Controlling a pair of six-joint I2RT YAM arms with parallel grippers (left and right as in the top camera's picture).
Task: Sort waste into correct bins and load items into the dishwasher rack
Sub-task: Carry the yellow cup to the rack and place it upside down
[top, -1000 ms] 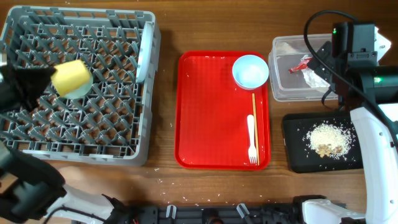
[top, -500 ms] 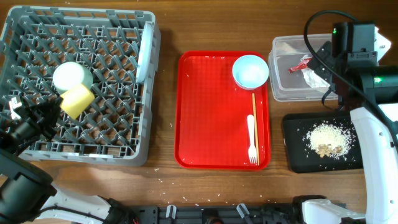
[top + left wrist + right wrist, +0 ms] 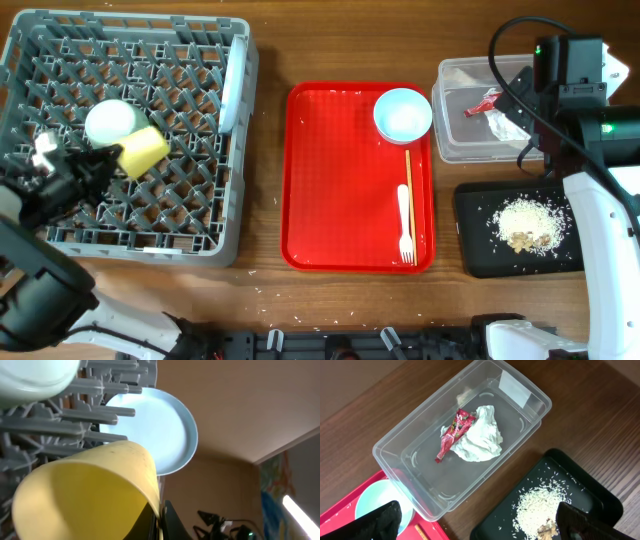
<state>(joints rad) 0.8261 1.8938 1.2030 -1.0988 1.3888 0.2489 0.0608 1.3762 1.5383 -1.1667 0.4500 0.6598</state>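
Note:
My left gripper [image 3: 103, 160] is shut on the rim of the small yellow cup [image 3: 143, 150], holding it tilted over the grey dishwasher rack [image 3: 190, 215], beside the pale green bowl [image 3: 112, 120]. In the left wrist view the jaws [image 3: 161, 522] pinch the cup wall [image 3: 85, 495], with the pale blue plate [image 3: 160, 430] upright among the pegs behind. My right gripper [image 3: 480, 527] is open and empty above the clear tub [image 3: 405, 467], which holds the red wrapper [image 3: 452, 432] and the white napkin [image 3: 480, 440]. Rice scraps [image 3: 540, 507] lie in the black tray [image 3: 600, 495].
The red tray [image 3: 330, 200] in the middle holds the light blue bowl [image 3: 403, 113], the wooden chopsticks [image 3: 408, 175] and the white fork [image 3: 405, 225]. The clear tub [image 3: 455, 140] and the black tray [image 3: 480, 250] stand to its right. Small crumbs lie on the wooden table.
My left gripper carried the yellow cup from above the green bowl down toward the rack's front left, then slightly right beside the bowl. The right arm has not moved.

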